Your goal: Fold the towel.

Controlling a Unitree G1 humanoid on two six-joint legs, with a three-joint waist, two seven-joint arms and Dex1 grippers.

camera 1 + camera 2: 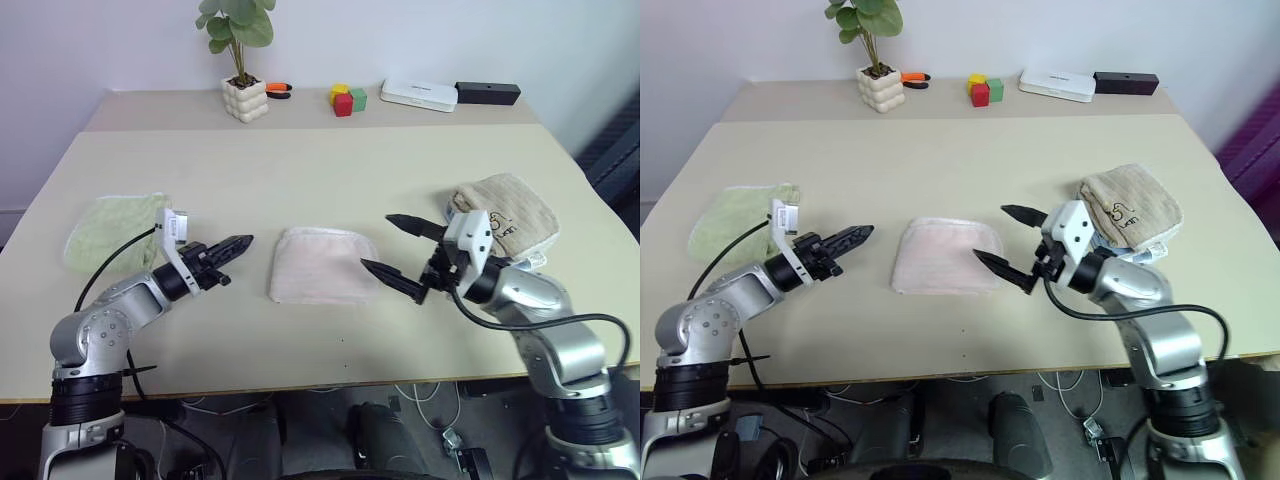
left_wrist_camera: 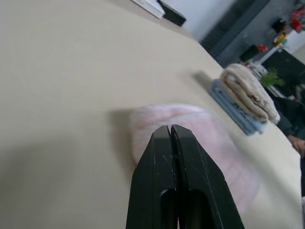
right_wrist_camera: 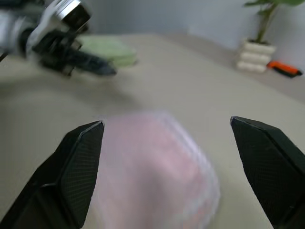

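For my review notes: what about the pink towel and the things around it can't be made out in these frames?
- The towel: how many layers it has; head views show its top face alone.
- Its dark mark: unseen on any visible face.
- Towel surface in the right wrist view: blurred between the open right gripper.
- Towel's near edge in the left wrist view: covered by the shut left gripper.
- Print on the tan towel: too small to read.

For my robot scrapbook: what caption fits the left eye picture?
Folded pink towel lies between the shut left gripper and the open right gripper.
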